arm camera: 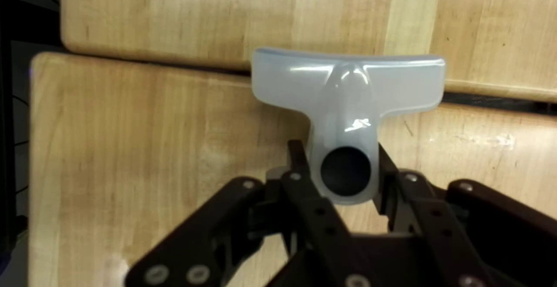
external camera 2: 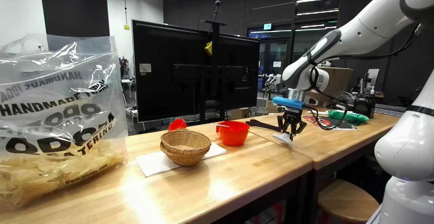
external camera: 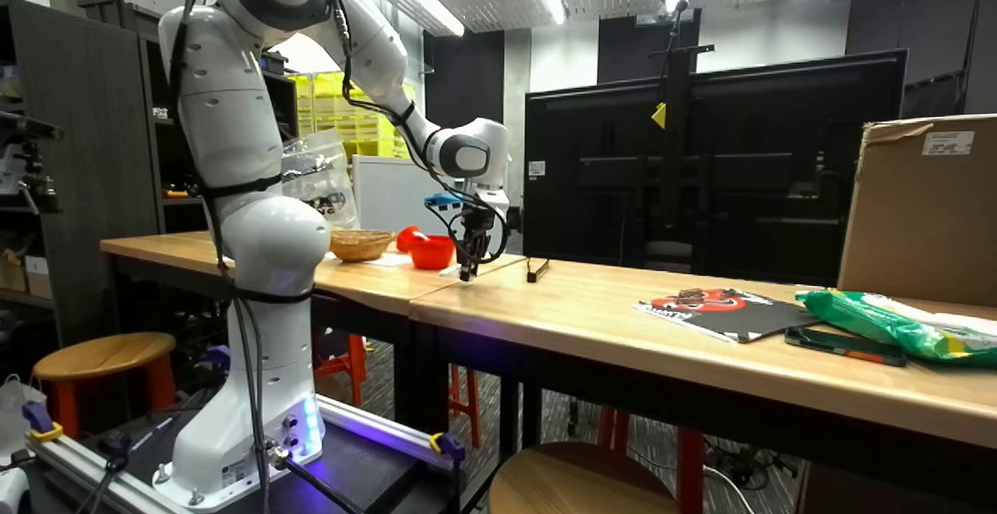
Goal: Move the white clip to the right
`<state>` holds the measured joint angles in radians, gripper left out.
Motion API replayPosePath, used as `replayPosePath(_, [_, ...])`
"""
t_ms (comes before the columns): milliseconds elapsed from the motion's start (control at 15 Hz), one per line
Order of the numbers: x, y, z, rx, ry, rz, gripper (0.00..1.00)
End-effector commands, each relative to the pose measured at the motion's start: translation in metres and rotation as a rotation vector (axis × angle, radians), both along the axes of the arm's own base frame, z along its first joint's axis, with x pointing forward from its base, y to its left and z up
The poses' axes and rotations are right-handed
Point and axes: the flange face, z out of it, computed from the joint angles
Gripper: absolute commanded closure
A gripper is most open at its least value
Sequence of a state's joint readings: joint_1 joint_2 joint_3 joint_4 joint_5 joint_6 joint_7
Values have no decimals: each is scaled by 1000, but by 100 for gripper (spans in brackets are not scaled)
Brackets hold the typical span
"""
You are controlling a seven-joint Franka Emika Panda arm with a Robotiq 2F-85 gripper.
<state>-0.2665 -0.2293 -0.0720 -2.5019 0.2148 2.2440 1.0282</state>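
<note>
White clip [arm camera: 348, 87] gripped by its stem [arm camera: 348, 130] over the worktop [arm camera: 143, 148] seam [arm camera: 491, 100]

The stem is clasped between the fingers [arm camera: 300, 185] of the tool [arm camera: 341, 161], by which its sides are partly hidden. Whether its black circle [arm camera: 346, 171] is hole or pad cannot be told. In an exterior view the clip [external camera: 449, 271] is reduced to a pale sliver. In the wrist view the crossbar [arm camera: 409, 85] is pointed away from the tool, its long axis nearly along the seam.
</note>
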Motion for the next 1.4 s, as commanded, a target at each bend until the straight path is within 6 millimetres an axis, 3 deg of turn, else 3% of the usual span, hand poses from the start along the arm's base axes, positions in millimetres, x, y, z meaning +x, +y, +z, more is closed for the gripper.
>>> replayPosePath(0, [9,-5,0,-3,-16,13,34])
replayPosePath(333, [12,1,-1,-9,-28,17,2])
replayPosePath(400, [11,6,0,-13,-33,19,0])
replayPosePath(733, [7,46,26,-55,-67,45,0])
replayPosePath(1067, [-2,95,73,-153,-113,65,0])
replayPosePath(1333, [-2,140,96,-265,-237,232,0])
